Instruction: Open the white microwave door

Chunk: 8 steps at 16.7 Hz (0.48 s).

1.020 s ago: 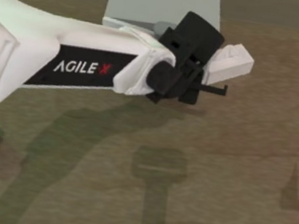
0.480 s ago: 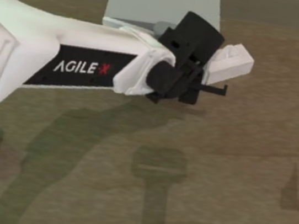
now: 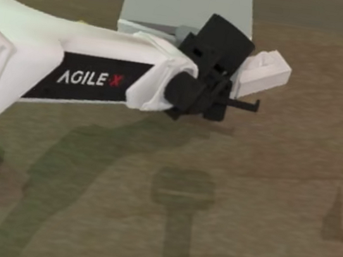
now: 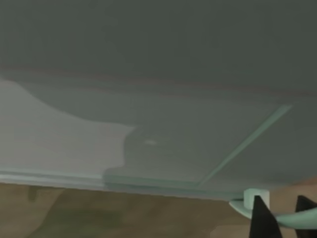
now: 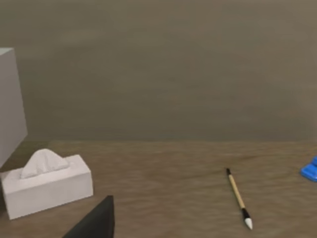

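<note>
The white microwave (image 3: 188, 3) sits at the far edge of the counter, near the middle, a big pale grey-white box whose flat top runs out of the overhead view. Its front is mostly hidden under the left arm. Close up from the left wrist, the microwave door (image 4: 163, 144) fills the view: a grey translucent window inside a pale frame. The slim handle bar (image 4: 270, 210) juts from the door on a short white post.

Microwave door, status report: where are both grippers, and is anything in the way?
Left gripper at the microwave door, fingertips straddling its handle. Right gripper not in view. White microwave at the far edge. Nothing blocking.
</note>
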### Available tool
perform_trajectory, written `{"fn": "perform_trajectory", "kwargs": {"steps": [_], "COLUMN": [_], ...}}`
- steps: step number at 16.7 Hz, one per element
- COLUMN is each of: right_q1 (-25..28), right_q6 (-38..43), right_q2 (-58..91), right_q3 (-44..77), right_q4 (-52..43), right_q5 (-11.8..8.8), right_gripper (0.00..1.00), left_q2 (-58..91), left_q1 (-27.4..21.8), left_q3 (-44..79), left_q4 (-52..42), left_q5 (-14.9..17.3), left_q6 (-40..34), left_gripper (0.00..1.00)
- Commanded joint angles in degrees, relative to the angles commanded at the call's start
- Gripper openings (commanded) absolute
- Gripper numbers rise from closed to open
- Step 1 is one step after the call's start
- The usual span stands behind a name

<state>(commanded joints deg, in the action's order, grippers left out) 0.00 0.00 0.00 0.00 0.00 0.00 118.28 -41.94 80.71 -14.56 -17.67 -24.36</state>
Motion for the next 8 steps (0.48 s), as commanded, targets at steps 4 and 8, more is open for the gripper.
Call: {"fn": "perform_trajectory", "kwargs": {"steps": [4,8], "right_q1": [0.0,0.0], "right_q6": [0.0,0.0], "right_q2": [0.0,0.0], "right_q3": [0.0,0.0], "right_q4": [0.0,0.0], "right_q5": [0.0,0.0], "right_gripper": [1.00,1.00], "left_q2": [-0.5,-0.5], "left_q1": [0.3,0.3], "left_q3": [-1.1,-1.1], "left_q4": [0.5,0.5], "left_q5": [0.4,0.4], "left_q6": [0.9,0.9], "left_gripper": [0.00,0.00]}}
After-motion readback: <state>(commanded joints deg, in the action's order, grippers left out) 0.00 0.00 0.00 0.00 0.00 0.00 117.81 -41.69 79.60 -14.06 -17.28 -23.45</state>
